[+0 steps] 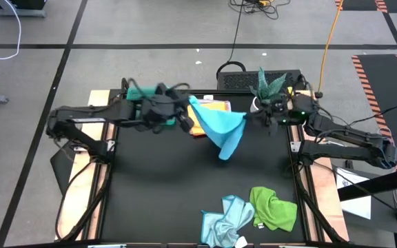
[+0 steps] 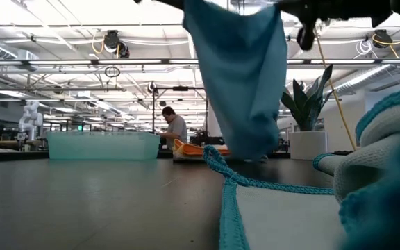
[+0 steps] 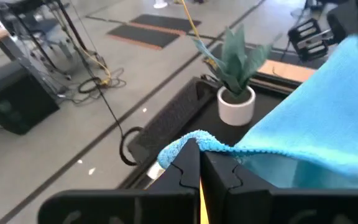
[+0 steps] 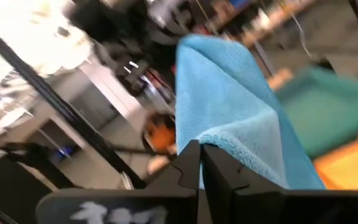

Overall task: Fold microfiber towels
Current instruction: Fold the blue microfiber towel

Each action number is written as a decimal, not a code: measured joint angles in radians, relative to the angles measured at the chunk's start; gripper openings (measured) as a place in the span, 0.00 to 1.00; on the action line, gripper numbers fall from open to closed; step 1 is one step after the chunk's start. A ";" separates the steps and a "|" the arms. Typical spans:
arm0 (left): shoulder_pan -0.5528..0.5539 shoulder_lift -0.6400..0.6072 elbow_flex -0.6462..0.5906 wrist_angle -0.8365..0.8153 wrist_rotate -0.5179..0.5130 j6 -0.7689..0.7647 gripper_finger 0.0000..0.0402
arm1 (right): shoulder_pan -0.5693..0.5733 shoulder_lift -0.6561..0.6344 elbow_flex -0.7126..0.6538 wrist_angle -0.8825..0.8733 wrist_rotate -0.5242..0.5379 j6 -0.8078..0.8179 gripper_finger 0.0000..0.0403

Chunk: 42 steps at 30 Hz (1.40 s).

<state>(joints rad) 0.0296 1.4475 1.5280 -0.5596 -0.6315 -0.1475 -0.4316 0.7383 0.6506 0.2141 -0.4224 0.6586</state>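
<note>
Black bench [image 1: 171, 193] below, bright blue towel [image 1: 220, 127] is held aloft by opposite corners, left pincer [image 3: 199, 168] and right pincer [image 4: 199, 158] each clenched on one (presumably spreading it for folding).

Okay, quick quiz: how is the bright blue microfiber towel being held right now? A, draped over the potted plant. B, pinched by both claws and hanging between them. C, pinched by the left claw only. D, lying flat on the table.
B: the left claw and right claw each pinch an edge of the bright blue microfiber towel, which hangs between them.
</note>
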 joint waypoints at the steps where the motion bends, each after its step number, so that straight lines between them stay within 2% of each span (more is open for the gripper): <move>1: 0.000 -0.026 0.000 -0.015 -0.002 0.007 0.00 | -0.006 0.000 0.000 0.049 0.001 0.004 0.01; 5: -0.001 -0.107 0.002 -0.057 -0.003 -0.020 0.00 | -0.037 0.000 0.000 0.211 -0.001 0.065 0.00; 8: -0.023 -0.133 0.003 -0.110 0.010 -0.091 0.00 | -0.028 0.007 0.001 0.244 -0.068 0.155 0.00; 15: -0.090 -0.124 0.001 -0.272 -0.007 -0.239 0.00 | 0.059 0.078 0.001 0.286 -0.110 0.253 0.00; 21: -0.117 -0.126 0.000 -0.373 -0.076 -0.304 0.00 | 0.064 0.186 0.020 0.489 -0.176 0.335 0.00; 27: -0.115 -0.162 0.000 -0.452 -0.108 -0.332 0.00 | -0.002 0.300 0.157 0.466 -0.308 0.314 0.00; 33: -0.109 -0.235 0.001 -0.474 -0.133 -0.323 0.00 | -0.057 0.433 0.292 0.356 -0.419 0.242 0.00; 37: -0.106 -0.281 0.001 -0.519 -0.183 -0.322 0.00 | -0.078 0.508 0.334 0.326 -0.455 0.204 0.00; 42: -0.095 -0.290 0.001 -0.587 -0.167 -0.352 0.00 | -0.087 0.555 0.341 0.284 -0.502 0.163 0.00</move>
<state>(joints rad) -0.0658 1.1575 1.5291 -1.1463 -0.7987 -0.4999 -0.5188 1.2931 0.9913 0.4982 -0.9245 0.8213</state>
